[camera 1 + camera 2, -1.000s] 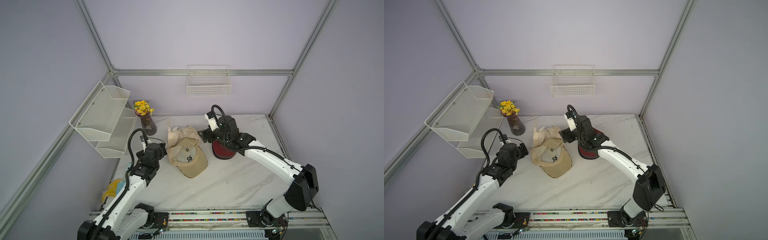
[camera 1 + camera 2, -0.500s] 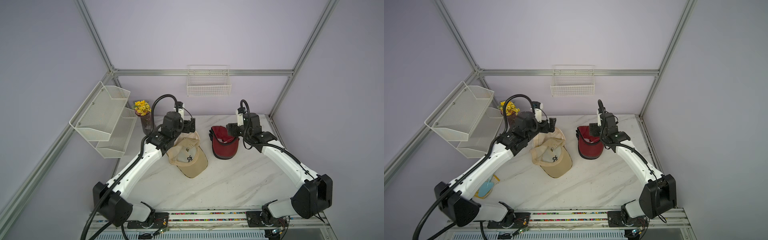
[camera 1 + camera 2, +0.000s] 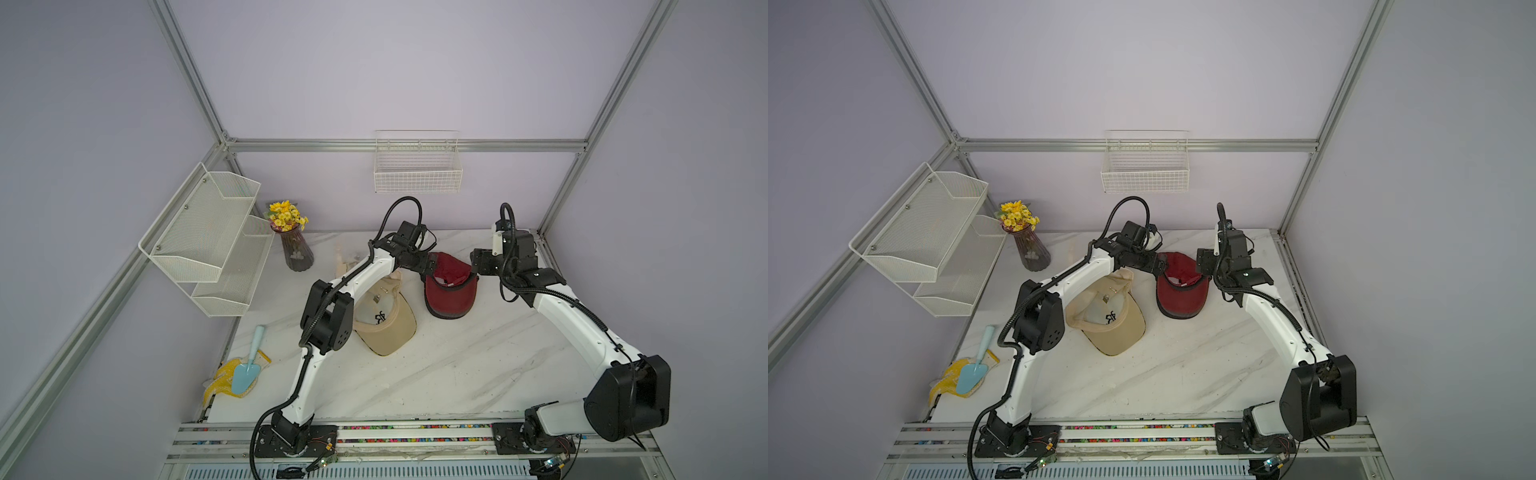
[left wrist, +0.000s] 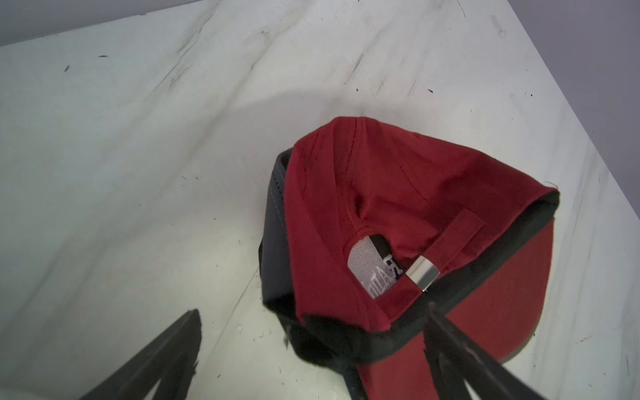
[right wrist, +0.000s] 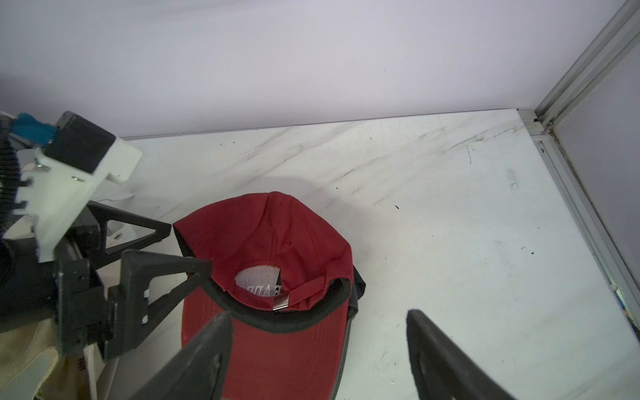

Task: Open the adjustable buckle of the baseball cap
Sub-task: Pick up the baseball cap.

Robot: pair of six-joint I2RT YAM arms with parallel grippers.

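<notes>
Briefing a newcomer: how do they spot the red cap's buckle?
On the marble table, the red cap lies right of the beige cap. Its buckle is the shiny silver clip on the red rear strap, beside the white label.

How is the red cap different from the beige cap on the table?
The red cap has a black rim band; the beige cap is tan with a dark logo. The left gripper and right gripper stand open at the red cap; none is at the beige cap, partly hidden under the left arm. Both lie on the table, brims toward the robot's bases.
</notes>
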